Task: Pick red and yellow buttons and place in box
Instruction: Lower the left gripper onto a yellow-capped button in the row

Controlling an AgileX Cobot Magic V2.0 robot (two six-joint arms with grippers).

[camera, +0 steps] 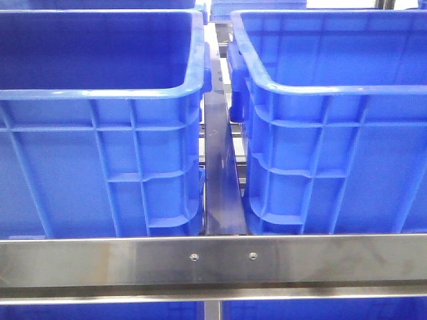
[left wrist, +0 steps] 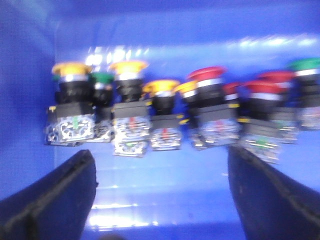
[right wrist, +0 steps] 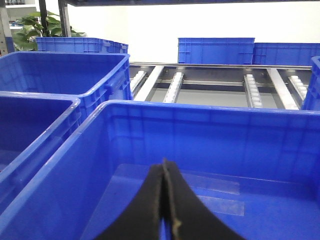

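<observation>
Front view: two blue crates side by side, left crate (camera: 100, 133) at 9 o'clock, right crate (camera: 333, 133) at 3 o'clock, steel rail (camera: 213, 260) across the front. No arms visible there. Left gripper (left wrist: 162, 195) spread wide inside a crate, above a blurry row of push buttons: yellow buttons (left wrist: 129, 65), red buttons (left wrist: 207, 73), green ones (left wrist: 306, 63). Right gripper (right wrist: 165, 200) pressed together, empty, over a bare crate floor (right wrist: 270, 215).
</observation>
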